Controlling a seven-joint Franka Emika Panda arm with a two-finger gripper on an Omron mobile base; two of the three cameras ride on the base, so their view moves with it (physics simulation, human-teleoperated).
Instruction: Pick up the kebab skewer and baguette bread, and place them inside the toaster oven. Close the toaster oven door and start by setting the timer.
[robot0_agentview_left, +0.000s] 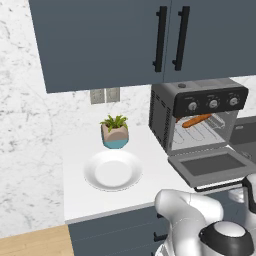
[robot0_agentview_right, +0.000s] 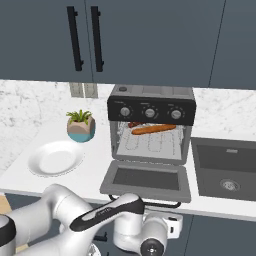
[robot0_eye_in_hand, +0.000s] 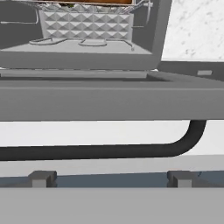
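Orange-brown baguette and skewer lie on the oven rack. Door hangs open over the bench edge. End effector, fingers spread and empty, sits just below the handle. Risk: an off-centre push slips off the bar, leaving the door ajar.

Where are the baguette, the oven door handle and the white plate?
baguette (robot0_agentview_right: 153, 129), right base view, middle of the loaf on the oven rack.
door handle (robot0_eye_in_hand: 100, 151), hand view, straight run of the black bar.
plate (robot0_agentview_left: 100, 185), left base view, bare front rim.
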